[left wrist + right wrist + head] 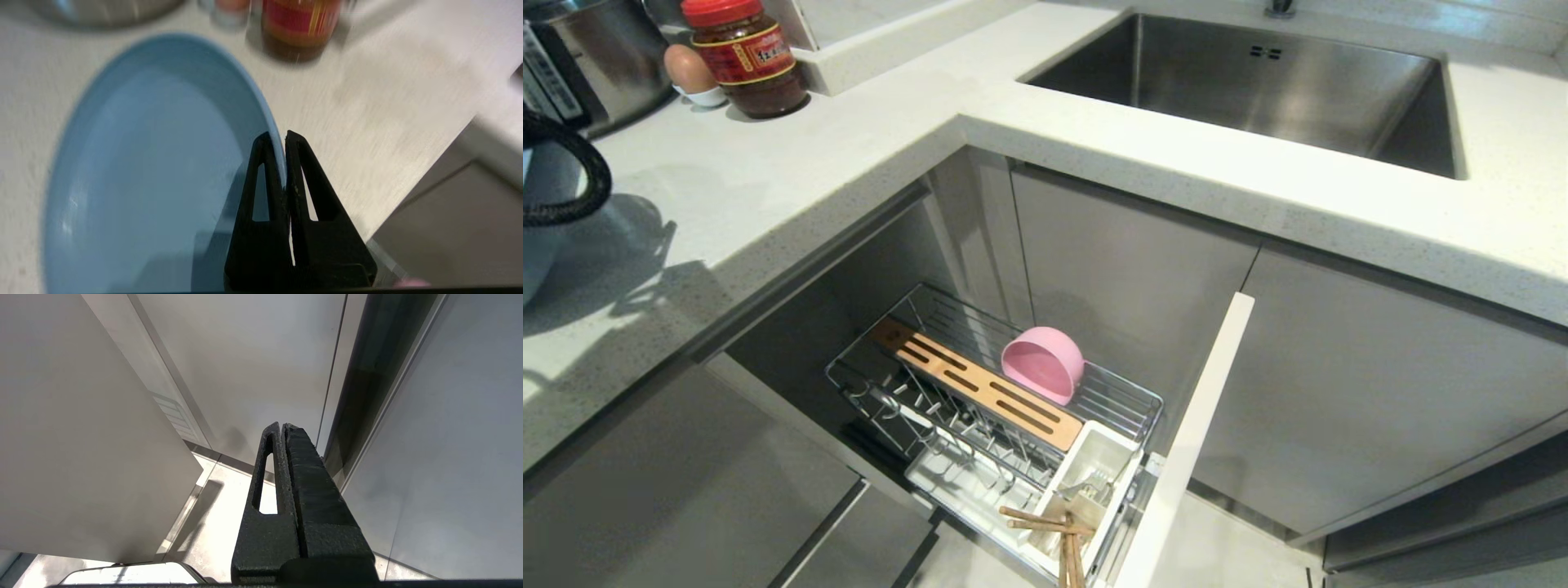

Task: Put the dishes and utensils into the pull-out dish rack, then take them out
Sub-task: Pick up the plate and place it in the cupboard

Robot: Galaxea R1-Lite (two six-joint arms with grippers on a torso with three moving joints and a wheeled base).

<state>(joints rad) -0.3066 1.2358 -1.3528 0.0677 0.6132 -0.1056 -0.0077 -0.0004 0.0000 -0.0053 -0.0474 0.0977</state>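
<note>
Your left gripper (284,136) pinches the blue plate's (155,171) rim above the counter, left of the rack (992,408). Carry it over, then stand it upright between the rack's prongs.

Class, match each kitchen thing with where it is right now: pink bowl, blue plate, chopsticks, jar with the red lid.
Things:
1. pink bowl
2. blue plate
3. chopsticks
4. red-lidded jar

Places:
A. in the white utensil cup
B. standing on the counter beside an egg
C. rim pinched by the left gripper
D. on edge in the wire rack

Pairs: 1-D, 2-C, 3-A, 4-B
</note>
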